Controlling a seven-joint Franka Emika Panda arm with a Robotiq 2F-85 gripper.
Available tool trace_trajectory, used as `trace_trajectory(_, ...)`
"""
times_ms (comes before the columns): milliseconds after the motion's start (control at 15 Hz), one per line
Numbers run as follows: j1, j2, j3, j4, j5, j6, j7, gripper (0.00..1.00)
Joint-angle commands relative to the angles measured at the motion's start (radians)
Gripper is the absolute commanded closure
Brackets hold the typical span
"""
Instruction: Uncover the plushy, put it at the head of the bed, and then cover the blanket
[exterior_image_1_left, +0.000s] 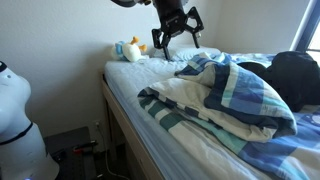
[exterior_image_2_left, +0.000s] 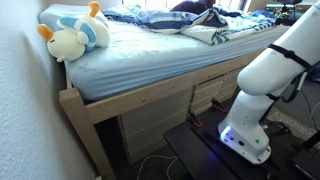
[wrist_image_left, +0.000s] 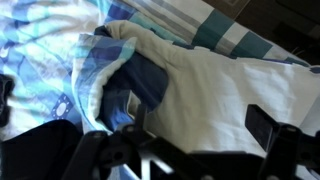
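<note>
Small soft plushy (exterior_image_2_left: 65, 42) showing white rounded body, yellow-orange parts, teal patch. Big soft blanket (exterior_image_1_left: 235, 100) showing blue, light-blue, white stripes and plaid, white underside. Large bed (exterior_image_2_left: 140, 98) wearing pale blue sheet, pale wooden frame. Fabric bundle (exterior_image_1_left: 296, 78) showing black.

A white robot arm (exterior_image_1_left: 14, 118) stands well apart from a black fabric bundle (exterior_image_1_left: 296, 78).

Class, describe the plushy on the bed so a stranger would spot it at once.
Find the bed with the pale wooden frame. At its corner by the wall, away from the striped blanket, lies the plushy: small, white, rounded, with yellow-orange parts, unlike the pale-blue cushion beside it.
</note>
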Motion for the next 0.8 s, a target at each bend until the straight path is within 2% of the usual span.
trace_trajectory(0,-0.014,0.006,0.011,0.002,0.004,0.005,-0.003,0.0)
trace_trajectory(133,-0.012,0.011,0.008,-0.004,0.015,0.026,0.003,0.0)
trace_trajectory(733,-0.07,0.116,-0.045,0.015,-0.003,0.286,-0.021,0.0)
